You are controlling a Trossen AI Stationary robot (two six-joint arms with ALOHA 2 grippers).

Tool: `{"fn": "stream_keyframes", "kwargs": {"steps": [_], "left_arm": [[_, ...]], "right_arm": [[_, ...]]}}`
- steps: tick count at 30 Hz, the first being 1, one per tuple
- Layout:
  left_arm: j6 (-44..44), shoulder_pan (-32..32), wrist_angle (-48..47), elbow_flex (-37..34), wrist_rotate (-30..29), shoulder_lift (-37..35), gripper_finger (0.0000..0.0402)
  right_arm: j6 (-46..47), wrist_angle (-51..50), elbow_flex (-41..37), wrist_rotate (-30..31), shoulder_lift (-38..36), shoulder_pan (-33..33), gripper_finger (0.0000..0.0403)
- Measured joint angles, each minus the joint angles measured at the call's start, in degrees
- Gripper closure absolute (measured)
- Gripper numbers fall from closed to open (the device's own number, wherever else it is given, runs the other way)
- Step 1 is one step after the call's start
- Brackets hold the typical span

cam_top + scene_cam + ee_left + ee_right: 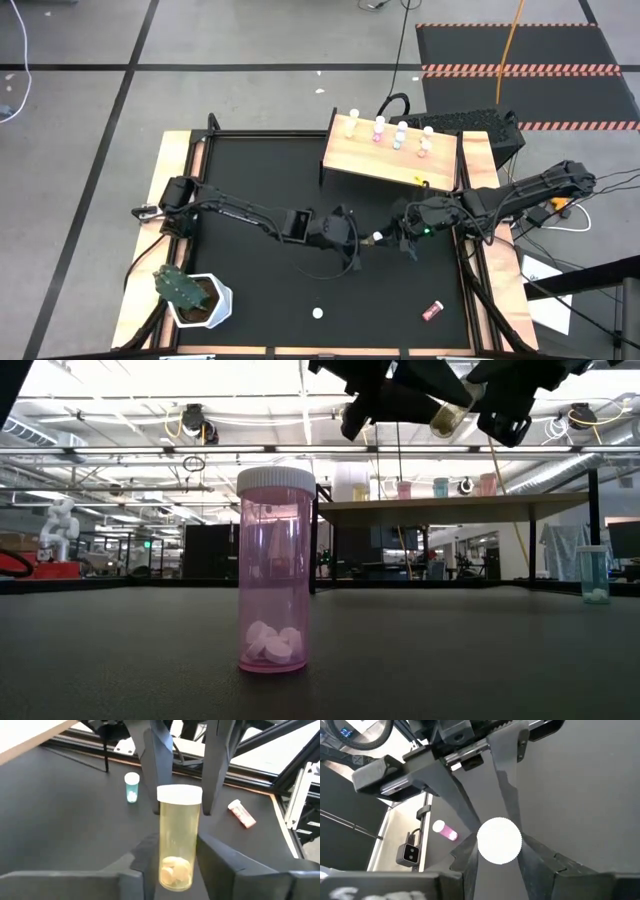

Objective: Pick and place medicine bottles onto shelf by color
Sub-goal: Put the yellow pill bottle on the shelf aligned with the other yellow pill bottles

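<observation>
While both grippers meet mid-table, the yellow white-capped medicine bottle (176, 840) hangs between them, right gripper (499, 851) clamped at its cap, left gripper (175, 870) closing around its body, wooden shelf (380, 160) beyond.

Bottles (378, 129): 5 on shelf (372, 160), 1 yellow (379, 238) in mid-air btwn both grippers, 1 pink upright near edge, 1 red lying near right. 8 total. 1 cactus near left.
</observation>
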Motion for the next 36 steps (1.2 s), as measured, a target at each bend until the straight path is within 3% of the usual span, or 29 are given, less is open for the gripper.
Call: {"fn": "stream_keyframes", "kwargs": {"steps": [5, 11, 19, 24, 31, 36], "left_arm": [[0.1, 0.7, 0.2, 0.0, 2.9, 0.0, 0.0303], [-1.2, 1.0, 1.2, 0.0, 3.6, 0.0, 0.0303], [-1.4, 1.7, 3.3, 0.0, 3.6, -3.4, 0.0303], [1.1, 3.2, 8.7, 0.0, 0.9, -8.0, 0.0303], [5.9, 5.6, 17.9, 0.1, 0.0, -11.3, 0.0302], [6.3, 6.2, 18.5, 0.1, 0.1, -11.2, 0.0302]], "right_arm": [[-0.1, -0.1, 0.0, 0.0, 0.0, 0.0, 0.0287], [-3.4, 0.2, 0.0, 0.2, -1.3, 0.0, 0.0269], [-5.7, 0.8, 0.0, 8.8, -13.7, 0.0, 0.0194], [-6.6, 0.3, 0.0, 12.5, -18.8, 0.0, 0.018], [-17.7, 18.4, 0.0, 10.7, -15.0, 0.0, 0.0185], [-24.2, 25.5, 0.0, 12.5, -11.1, 0.0, 0.0179]]}}
